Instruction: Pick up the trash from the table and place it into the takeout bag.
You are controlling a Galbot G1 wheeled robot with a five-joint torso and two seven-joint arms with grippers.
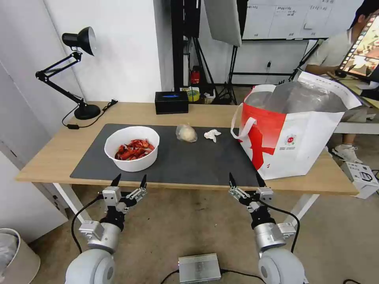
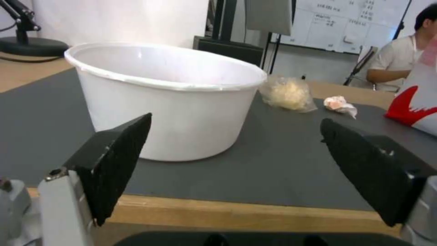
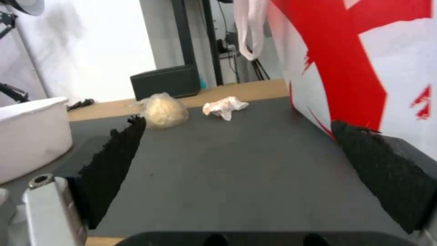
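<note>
A: We hold both grippers, left (image 1: 129, 180) and right (image 1: 243, 179), wide apart and empty, off the bench's (image 1: 59, 152) near edge.

B: Nothing's bagged yet; our bowl (image 1: 132, 148) sits near-left, the takeout bag (image 1: 292, 134) right. Reaching comes first.

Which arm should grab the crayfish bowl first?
Probably left: the open left pincer sits directly before the white bowl. The right pincer is nearer the takeout bag.

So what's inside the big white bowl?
Red crayfish shells lie piled in the bowl, seen from the head view. Whatever lies beneath the pile is covered. From the left wrist view, the bowl's wall hides the shells.
</note>
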